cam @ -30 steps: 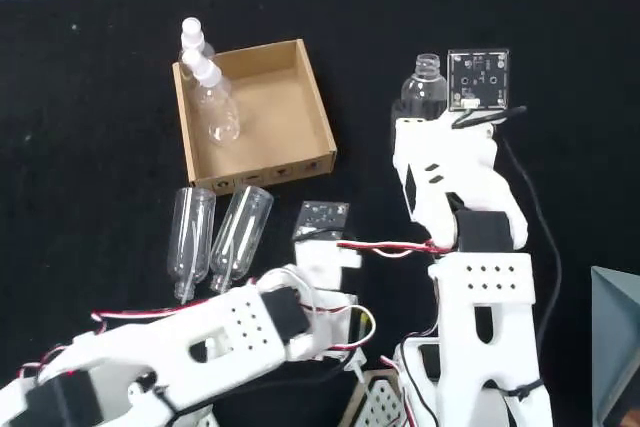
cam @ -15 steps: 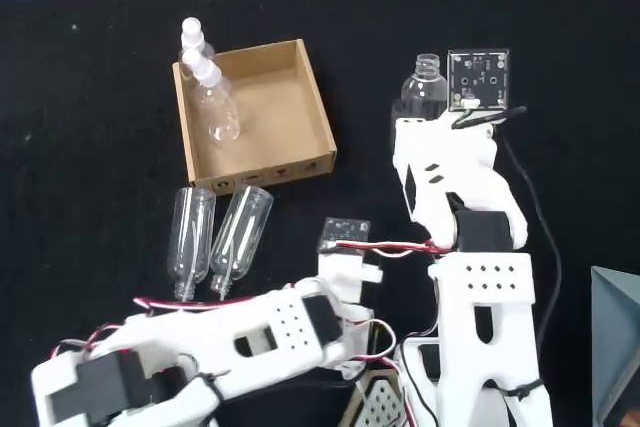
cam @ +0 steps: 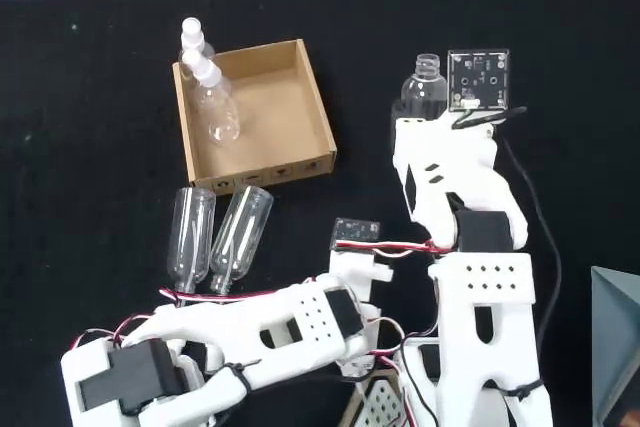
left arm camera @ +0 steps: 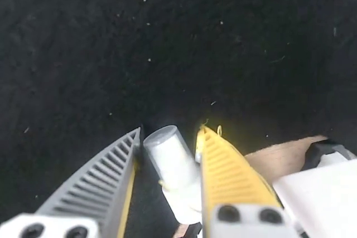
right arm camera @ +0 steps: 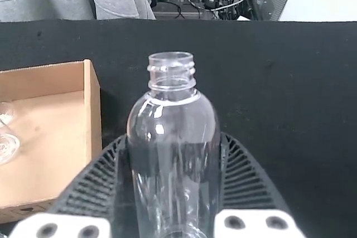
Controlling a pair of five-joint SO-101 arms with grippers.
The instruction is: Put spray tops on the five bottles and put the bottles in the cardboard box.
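The left gripper [left arm camera: 169, 136] straddles a white spray top [left arm camera: 170, 163] with narrowly parted jaws over the black tabletop [left arm camera: 167, 37]. Farther out, the right gripper [right arm camera: 173, 146] clamps 1 upright uncapped bottle [right arm camera: 172, 110] near the cardboard box [cam: 280, 122], which holds 2 capped bottles [cam: 215, 107].

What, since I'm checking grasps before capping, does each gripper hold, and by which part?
Right gripper: open bottle, by its body. Left gripper: nothing yet; the spray top is between its open jaws.

Overhead, upper right of centre: my right arm [cam: 452, 172] hides the open bottle [cam: 425, 87] below its shoulders. The spray top [left arm camera: 170, 163] runs out of frame at its base.
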